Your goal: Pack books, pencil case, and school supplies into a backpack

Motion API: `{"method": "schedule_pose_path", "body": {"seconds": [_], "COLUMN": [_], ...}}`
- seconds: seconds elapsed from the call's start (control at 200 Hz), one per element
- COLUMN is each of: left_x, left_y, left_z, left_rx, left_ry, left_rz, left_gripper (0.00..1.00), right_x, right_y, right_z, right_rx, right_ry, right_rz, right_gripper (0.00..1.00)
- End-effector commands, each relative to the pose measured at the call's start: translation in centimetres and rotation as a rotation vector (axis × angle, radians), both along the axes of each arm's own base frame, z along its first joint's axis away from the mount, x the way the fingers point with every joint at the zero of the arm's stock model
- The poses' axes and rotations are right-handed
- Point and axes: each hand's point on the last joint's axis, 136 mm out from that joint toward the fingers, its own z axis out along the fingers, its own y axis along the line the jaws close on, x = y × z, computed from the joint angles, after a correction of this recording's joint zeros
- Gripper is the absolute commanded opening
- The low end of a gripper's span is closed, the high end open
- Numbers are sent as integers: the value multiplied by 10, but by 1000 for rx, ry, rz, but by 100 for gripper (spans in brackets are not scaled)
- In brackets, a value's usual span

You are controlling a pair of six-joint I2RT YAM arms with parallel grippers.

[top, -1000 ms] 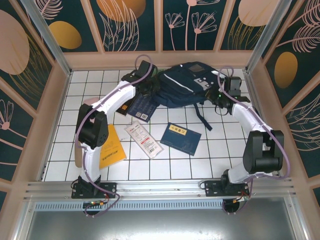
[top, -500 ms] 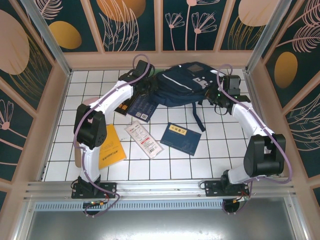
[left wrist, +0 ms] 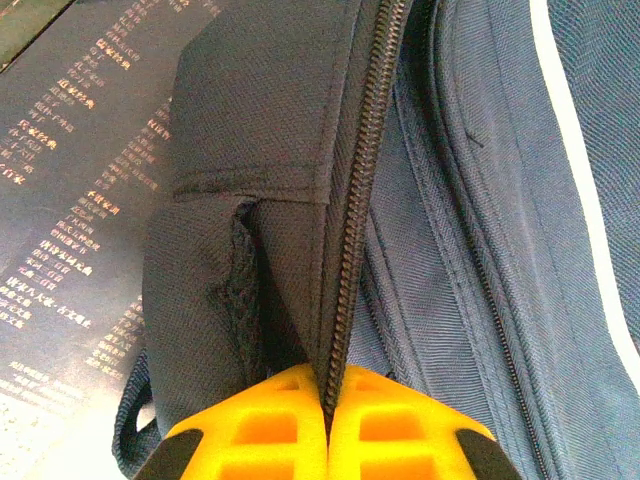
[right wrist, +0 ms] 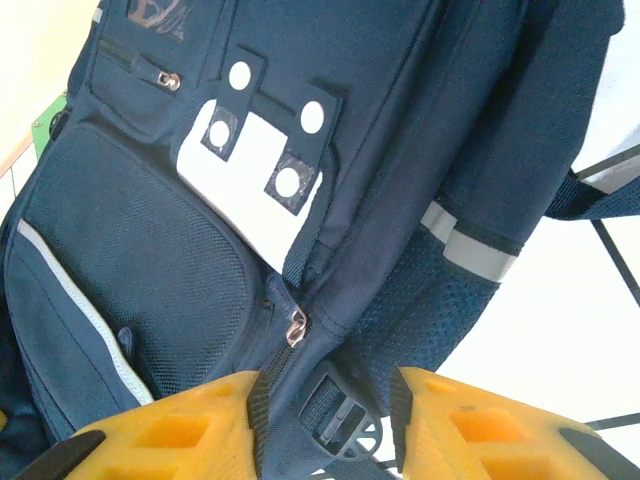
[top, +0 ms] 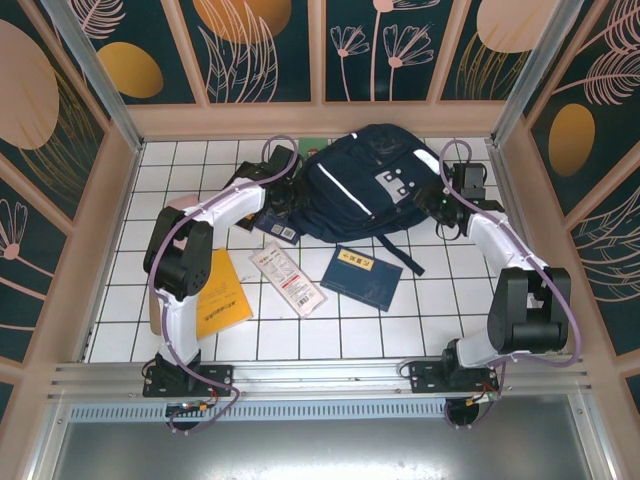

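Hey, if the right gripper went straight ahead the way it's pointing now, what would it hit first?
The large navy-blue fabric backpack. The right gripper stands open at its side, with a black plastic buckle between the fingers, so that buckle likely comes first, though depth is unclear.

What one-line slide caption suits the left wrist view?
Left gripper shut on the zipper edge of the backpack, a dark printed book behind it.

**Backpack Settles Flat, Right Tool Opens**

The backpack [top: 365, 185] has spread out front-up, now covering more of the navy book [top: 283, 218] at its left edge. At its right edge the right tool [right wrist: 325, 400] has parted its jaws. The left tool [left wrist: 327, 420] has shifted nearer with it.
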Motion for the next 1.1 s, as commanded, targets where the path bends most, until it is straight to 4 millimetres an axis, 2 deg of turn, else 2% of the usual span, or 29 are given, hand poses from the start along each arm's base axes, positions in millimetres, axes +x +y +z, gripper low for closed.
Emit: {"method": "schedule_pose_path", "body": {"seconds": [0.0,0.185,0.255,0.425,0.625,0.906,0.986,1.066,1.096], "left_x": [10,12,12,12,11,10,10,11,11], "left_y": [-2,-3,-3,-3,-3,-4,-3,-4,-4], "left_z": [40,41,41,41,40,40,41,42,42], "left_rx": [-60,-61,-58,-51,-49,-55,-54,-56,-56], "left_ry": [-93,-98,-98,-99,-99,-96,-97,-100,-100], "left_rz": [17,11,9,3,-4,-4,-4,-3,-4], "left_gripper": [0,0,0,0,0,0,0,0,0], "right_x": [2,-2,-5,-12,-19,-19,-18,-14,-12], "right_y": [-5,-4,-3,1,21,42,48,51,52], "right_z": [12,3,-4,-21,-49,-76,-79,-74,-70], "right_rx": [-20,-10,-1,26,106,182,203,228,231], "right_ry": [-50,-33,-17,16,80,149,155,139,129], "right_rz": [-4,-5,-5,-5,31,61,70,76,79], "right_gripper": [40,41,46,50,51,54,47,29,16]}}
